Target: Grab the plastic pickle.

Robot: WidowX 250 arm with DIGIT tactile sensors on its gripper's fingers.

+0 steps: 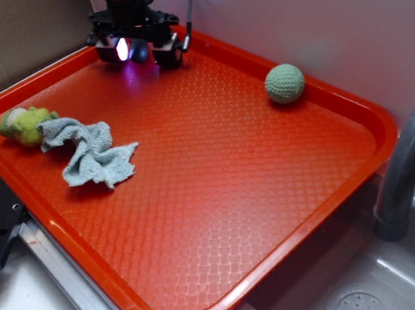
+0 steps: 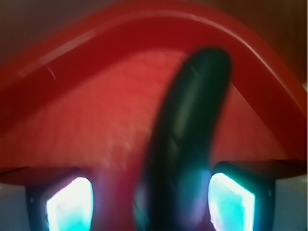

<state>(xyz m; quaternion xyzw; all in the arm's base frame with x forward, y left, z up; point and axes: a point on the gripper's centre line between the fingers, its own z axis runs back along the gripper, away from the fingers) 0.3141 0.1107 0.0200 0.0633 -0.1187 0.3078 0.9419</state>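
Pickle (image 2: 190, 139) lies between my two lit fingers (image 2: 70, 204), at the tray's (image 1: 209, 201) far left corner. My gripper (image 1: 138, 50) hangs low, pointing down, jaws spread either side. Contact unclear; pickle's near end blurred.

Pale wall (image 1: 324, 25) behind; grey faucet (image 1: 414, 152) over sink (image 1: 372, 299).

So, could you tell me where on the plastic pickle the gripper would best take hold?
Probably across the middle of the plastic pickle, from above. In the wrist view its long dark body runs between the two lit fingers of the gripper, so closing pinches its narrow width. It sits in the red tray's far corner.
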